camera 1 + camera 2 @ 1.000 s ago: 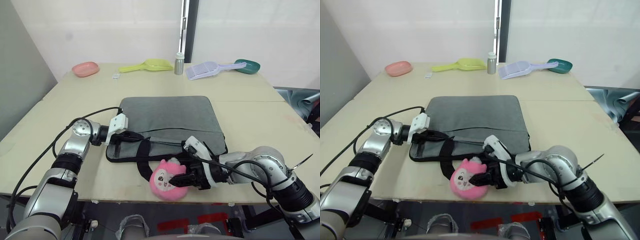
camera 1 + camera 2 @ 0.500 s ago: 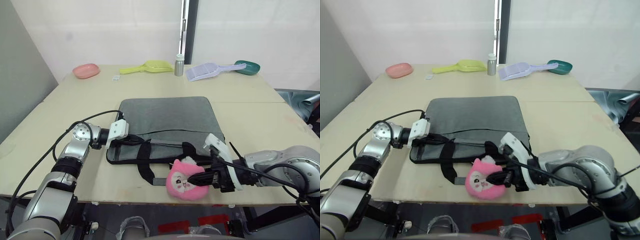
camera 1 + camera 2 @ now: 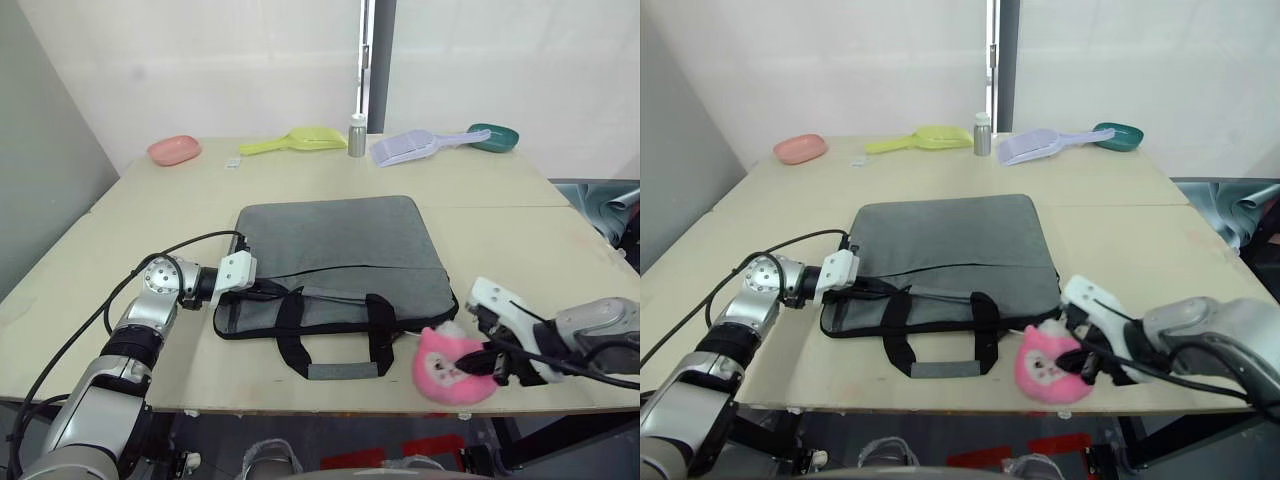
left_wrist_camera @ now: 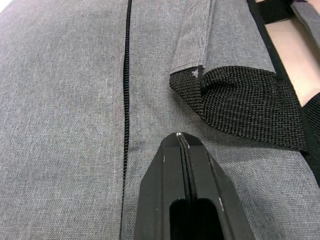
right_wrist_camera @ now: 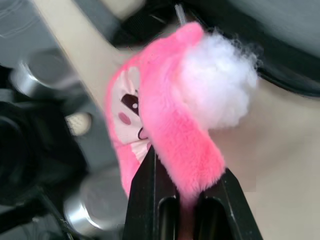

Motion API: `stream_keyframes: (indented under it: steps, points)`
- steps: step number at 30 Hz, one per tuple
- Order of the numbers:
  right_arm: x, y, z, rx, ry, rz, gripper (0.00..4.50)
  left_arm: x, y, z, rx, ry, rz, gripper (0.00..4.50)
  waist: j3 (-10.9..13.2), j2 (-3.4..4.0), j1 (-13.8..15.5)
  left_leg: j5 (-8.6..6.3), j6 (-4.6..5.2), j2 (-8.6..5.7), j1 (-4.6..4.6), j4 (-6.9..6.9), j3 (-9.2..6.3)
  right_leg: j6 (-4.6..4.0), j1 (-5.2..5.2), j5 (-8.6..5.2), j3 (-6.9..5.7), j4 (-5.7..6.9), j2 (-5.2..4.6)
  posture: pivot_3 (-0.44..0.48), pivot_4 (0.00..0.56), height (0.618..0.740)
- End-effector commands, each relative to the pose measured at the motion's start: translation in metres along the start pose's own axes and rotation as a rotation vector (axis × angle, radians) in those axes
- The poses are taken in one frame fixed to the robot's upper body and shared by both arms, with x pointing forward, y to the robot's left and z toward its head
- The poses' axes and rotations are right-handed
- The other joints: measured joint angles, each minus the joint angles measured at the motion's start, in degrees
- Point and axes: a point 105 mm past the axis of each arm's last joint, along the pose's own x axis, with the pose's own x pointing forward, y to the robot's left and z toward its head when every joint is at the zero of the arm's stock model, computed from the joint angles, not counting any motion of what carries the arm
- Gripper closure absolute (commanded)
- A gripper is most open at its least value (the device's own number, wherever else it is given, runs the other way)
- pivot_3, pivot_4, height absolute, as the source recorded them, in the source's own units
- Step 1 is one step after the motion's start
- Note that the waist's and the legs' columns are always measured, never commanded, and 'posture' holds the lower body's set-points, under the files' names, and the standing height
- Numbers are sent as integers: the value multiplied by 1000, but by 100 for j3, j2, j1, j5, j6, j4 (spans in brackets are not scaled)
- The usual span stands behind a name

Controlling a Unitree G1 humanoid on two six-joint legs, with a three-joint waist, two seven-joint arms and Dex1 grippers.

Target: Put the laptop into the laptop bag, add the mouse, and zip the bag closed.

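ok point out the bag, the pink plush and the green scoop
bag (image 3: 340, 235): left eye view, top panel
pink plush (image 3: 445, 362): left eye view, face
green scoop (image 3: 305, 134): left eye view, bowl

One bag (image 3: 335, 258), one plush (image 3: 452, 365), perhaps two scoops (image 3: 295, 138).

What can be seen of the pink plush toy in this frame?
The pink plush toy is small, round and fluffy, with a white tuft on top and a pale cartoon face with dark eyes. It sits at the table's near edge, just off the grey laptop bag's near right corner. The right gripper is pinching its fur between both black fingers. Whether it rests on the table or is lifted cannot be told.
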Motion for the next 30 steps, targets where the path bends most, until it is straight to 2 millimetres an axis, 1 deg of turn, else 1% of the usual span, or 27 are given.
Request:
stream_keyframes:
  steps: [1, 2, 5, 7, 10, 17, 19, 21, 23, 26, 30]
  points:
    - [-12, -27, -13, -33, 54, -91, 4487, 15, -54, -41, -151, 129, -196, 4500, -7, -3, -12, -2, 3, -2, 1, 0, 3, 2, 1, -1, 2, 0, -3, 0, 150, 740]
    - [-14, -32, -16, -42, 67, -104, 4487, 16, -54, -40, -149, 126, -196, 4500, -7, -3, -16, -3, 5, -6, 1, 0, 4, 3, 0, -2, 2, 0, -8, 0, 150, 740]
    - [-23, -60, -23, -84, 113, -195, 4487, 20, -54, -35, -145, 114, -191, 4500, -10, -7, -33, -7, 16, -26, 2, 1, 7, 10, 0, -6, 6, 2, -26, 0, 150, 740]
    - [-25, -77, -22, -121, 132, -253, 4487, 21, -53, -32, -146, 112, -188, 4500, -6, -13, -53, -10, 33, -50, -1, 2, 16, 14, 0, -7, 9, 1, -51, 0, 150, 740]
    - [-26, -103, -7, -193, 139, -341, 4487, 22, -53, -30, -147, 113, -194, 4500, -6, -18, -97, -12, 55, -54, -7, 17, 37, 14, 4, -7, 13, 1, -66, 0, 150, 740]
    - [-23, -131, 27, -351, 175, -420, 4487, 24, -60, -27, -146, 117, -217, 4500, -3, -23, -131, -11, 62, -50, -8, 25, 45, 11, 6, -6, 11, 8, -70, 0, 150, 740]
    - [-19, -133, 36, -384, 169, -419, 4487, 24, -62, -27, -152, 116, -221, 4500, -3, -24, -135, -11, 62, -50, -10, 24, 45, 10, 4, -5, 10, 8, -70, 0, 150, 740]
    - [-11, -125, 54, -416, 123, -384, 4487, 25, -67, -29, -160, 119, -230, 4500, -3, -22, -151, -11, 63, -49, -9, 22, 45, 10, 3, -5, 8, 8, -69, 0, 150, 740]
    - [-7, -118, 63, -429, 100, -351, 4487, 26, -70, -29, -162, 121, -233, 4500, -3, -22, -155, -10, 63, -47, -7, 22, 46, 9, 3, -5, 9, 12, -67, 0, 150, 740]
    - [-7, -107, 68, -418, 67, -298, 4487, 28, -70, -29, -166, 118, -226, 4500, -2, -20, -149, -11, 63, -45, -5, 21, 45, 9, 4, -5, 9, 13, -67, 0, 150, 740]
    - [-9, -104, 58, -424, 94, -284, 4487, 27, -68, -29, -161, 120, -217, 4500, -2, -19, -145, -11, 63, -44, -3, 20, 46, 10, 4, -5, 10, 13, -66, 0, 150, 740]
